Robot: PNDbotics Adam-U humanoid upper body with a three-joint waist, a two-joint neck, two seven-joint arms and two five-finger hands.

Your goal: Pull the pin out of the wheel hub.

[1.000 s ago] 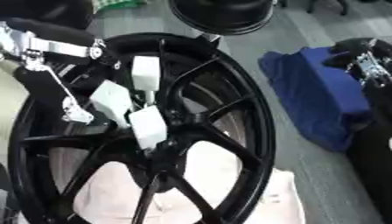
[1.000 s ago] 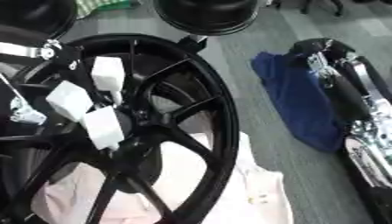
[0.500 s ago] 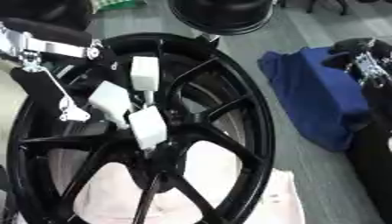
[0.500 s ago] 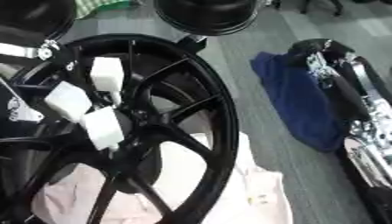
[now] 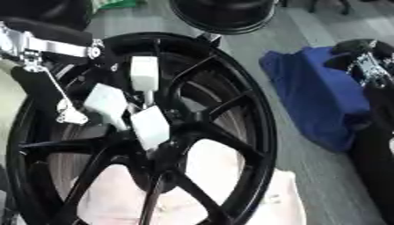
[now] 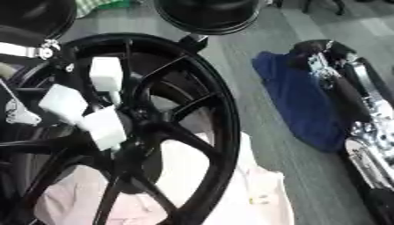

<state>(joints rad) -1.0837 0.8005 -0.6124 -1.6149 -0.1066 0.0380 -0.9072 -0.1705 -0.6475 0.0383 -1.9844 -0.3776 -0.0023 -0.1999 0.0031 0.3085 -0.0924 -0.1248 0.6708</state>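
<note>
A large black spoked wheel [image 5: 254, 132] lies flat and fills the left of both views. Its hub [image 5: 165, 147] sits at the middle where the spokes meet. My left hand [image 5: 115, 103], black with silver metal parts, comes in from the upper left and hangs over the wheel's upper left part, left of the hub; the lowest white block stands at the hub. My right hand [image 6: 317, 57] lies at the upper right over a blue cloth, away from the wheel.
The wheel rests on a pale pink cloth [image 6: 254, 193]. A blue cloth [image 5: 319, 101] lies on the grey floor to its right. Another black round object [image 6: 204, 15] stands beyond the wheel's far rim. My right arm [image 6: 369, 149] runs along the right edge.
</note>
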